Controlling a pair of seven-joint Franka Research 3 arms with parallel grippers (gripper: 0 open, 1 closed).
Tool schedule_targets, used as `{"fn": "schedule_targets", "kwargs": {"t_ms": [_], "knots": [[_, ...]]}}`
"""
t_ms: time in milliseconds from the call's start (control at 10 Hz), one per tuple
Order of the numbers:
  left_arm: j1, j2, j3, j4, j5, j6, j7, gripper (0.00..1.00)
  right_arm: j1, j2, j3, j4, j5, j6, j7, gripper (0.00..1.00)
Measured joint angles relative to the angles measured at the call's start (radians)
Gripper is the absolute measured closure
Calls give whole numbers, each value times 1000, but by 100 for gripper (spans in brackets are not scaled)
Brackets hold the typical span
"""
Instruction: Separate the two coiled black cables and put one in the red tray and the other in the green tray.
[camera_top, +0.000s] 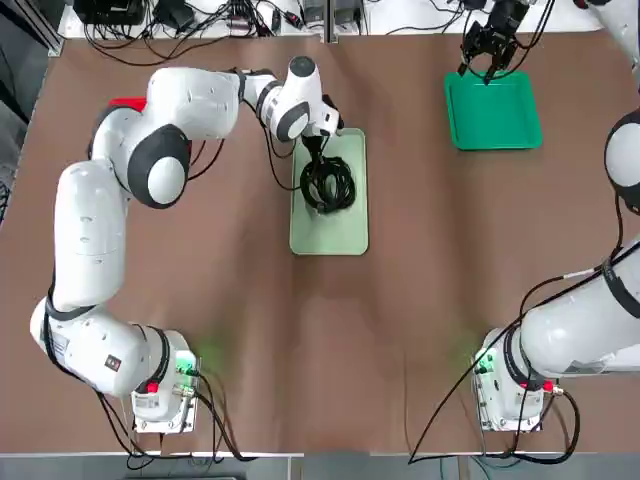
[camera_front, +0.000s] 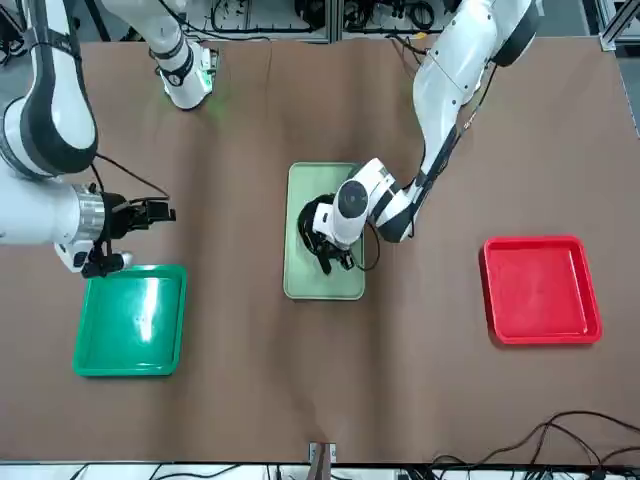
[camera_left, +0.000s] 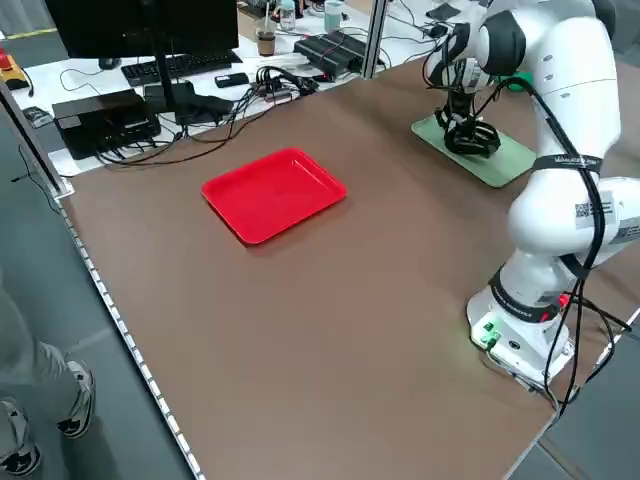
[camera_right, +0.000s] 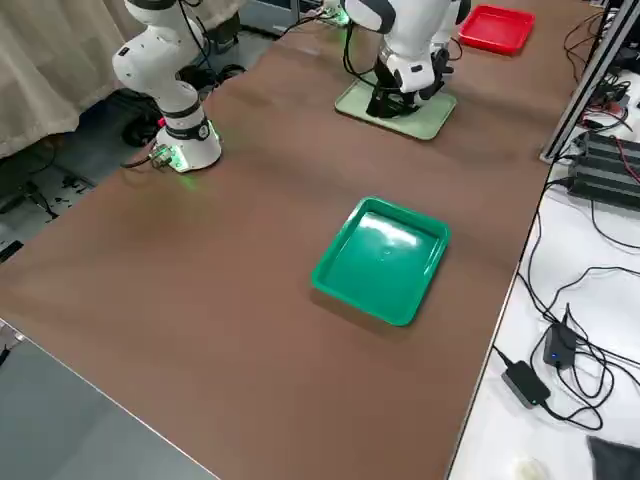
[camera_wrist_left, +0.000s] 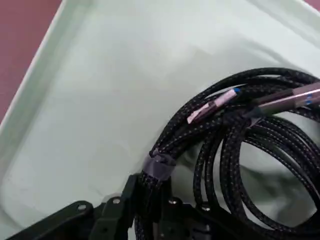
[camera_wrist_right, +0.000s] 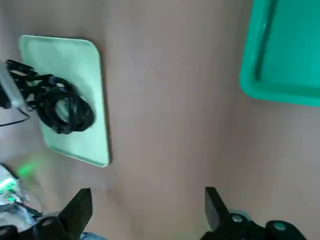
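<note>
Coiled black cables (camera_wrist_left: 260, 150) on mint-green tray (camera_wrist_left: 100, 100), left claw (camera_wrist_left: 152, 200) gripping one bundle.

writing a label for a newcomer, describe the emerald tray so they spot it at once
On the brown table, look for the pale mint tray holding the black cables. The emerald tray lies to its right from the robot's side; it is deeper green, nearly square and bare.

Robotics lab: two robot arms are mounted at the tabletop (camera_top: 400, 350); a monitor (camera_left: 150, 25) and keyboard (camera_left: 180, 67) stand beyond it.
</note>
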Motion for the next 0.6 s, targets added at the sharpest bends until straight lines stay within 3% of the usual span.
{"fn": "schedule_targets", "kwargs": {"t_ms": [300, 600], "knots": [[2, -10, 1, 6, 0, 2, 0, 78, 3, 15, 0, -12, 121, -1, 0, 0], [8, -96, 1, 20, 1, -30, 0, 78, 6, 34, 0, -18, 227, -2, 0, 0]]}}
